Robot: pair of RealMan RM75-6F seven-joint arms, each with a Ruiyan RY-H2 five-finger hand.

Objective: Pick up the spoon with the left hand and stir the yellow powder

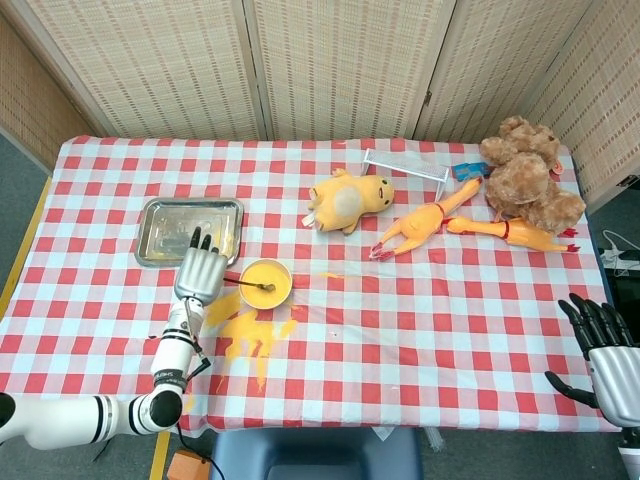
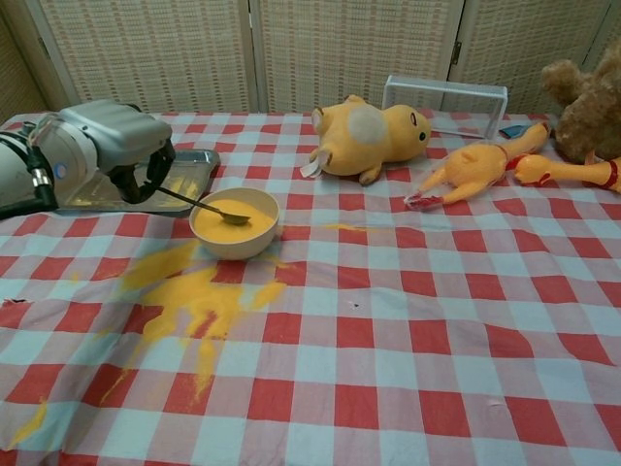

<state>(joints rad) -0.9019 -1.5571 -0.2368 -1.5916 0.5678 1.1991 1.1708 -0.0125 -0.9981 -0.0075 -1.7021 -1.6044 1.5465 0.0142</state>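
Checked-cloth surface (image 1: 420,320) carries clutter well apart from the work: yellow plush (image 1: 349,198), rubber chicken (image 1: 425,226) and 2nd one (image 1: 510,232) to the right, brown teddy (image 1: 525,178) at far corner, clear rack (image 1: 404,166) behind the plush. None of it blocks the bowl. Metal tray (image 1: 190,230) sits just beyond the left hand (image 2: 112,146); spilled powder (image 2: 189,296) spreads over the cloth in front of the bowl (image 2: 234,222), towards the robot.

Spoon (image 2: 206,205): long axis runs left-right w/ slight tilt, handle up in the left hand's fingers (image 2: 146,180), which are curled round it; scoop end points right and down, resting in the yellow powder (image 1: 266,281) inside the bowl. Bowl is just right of that hand, near the tray's front corner.

Right hand (image 1: 605,350) at the surface's near right edge, fingers spread, holding nothing.
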